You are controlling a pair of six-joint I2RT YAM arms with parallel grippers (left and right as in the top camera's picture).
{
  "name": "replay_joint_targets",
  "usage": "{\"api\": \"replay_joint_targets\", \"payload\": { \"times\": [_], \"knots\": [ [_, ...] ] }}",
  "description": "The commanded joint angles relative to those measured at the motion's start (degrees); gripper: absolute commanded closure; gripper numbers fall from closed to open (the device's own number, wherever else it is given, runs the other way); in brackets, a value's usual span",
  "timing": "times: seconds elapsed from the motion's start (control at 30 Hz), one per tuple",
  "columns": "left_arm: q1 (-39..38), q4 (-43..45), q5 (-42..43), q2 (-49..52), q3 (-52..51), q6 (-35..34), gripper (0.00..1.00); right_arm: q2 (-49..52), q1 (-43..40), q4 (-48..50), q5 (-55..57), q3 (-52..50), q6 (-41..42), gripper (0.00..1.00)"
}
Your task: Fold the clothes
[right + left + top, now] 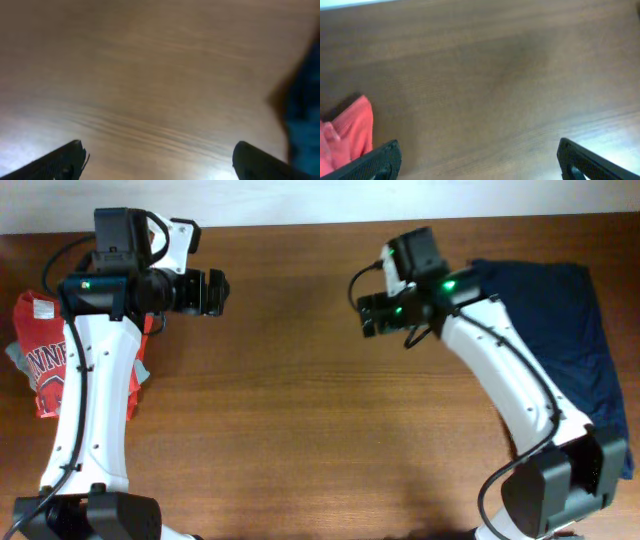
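Observation:
A red-orange T-shirt (45, 345) with white lettering lies folded at the table's left edge, partly hidden under my left arm; a corner of it shows in the left wrist view (350, 135). A large navy garment (560, 330) lies spread at the right, partly under my right arm; its edge shows in the right wrist view (305, 105). My left gripper (215, 292) is open and empty above bare wood, to the right of the red shirt. My right gripper (368, 315) is open and empty, to the left of the navy garment. Both hang over the table (300, 410).
A grey piece of cloth (142, 368) peeks out beside the red shirt under my left arm. The table's far edge (300, 222) meets a white wall. Both arm bases stand at the near edge.

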Motion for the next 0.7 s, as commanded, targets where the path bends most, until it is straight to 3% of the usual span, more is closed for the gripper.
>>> {"api": "replay_joint_targets", "payload": {
  "times": [0.0,0.17,0.33,0.67],
  "knots": [
    [0.15,-2.99,-1.11,0.57,0.37,0.66,0.01,-2.14,-3.91,-3.28,1.25,2.91,2.27,0.01],
    [0.15,-9.42,-1.20,0.46,0.22,1.07,0.01,-6.45,-7.82,-7.98,1.11,2.71,2.67,0.01],
    [0.13,-9.25,-2.27,-2.78,-3.76,0.94,0.01,-14.51,-8.61,-9.14,1.55,-1.90,2.64,0.02],
    [0.09,1.79,-2.62,-27.87,-26.40,0.96,0.01,-41.77,-8.57,4.09,1.49,-32.37,3.72,0.01]
  ]
}}
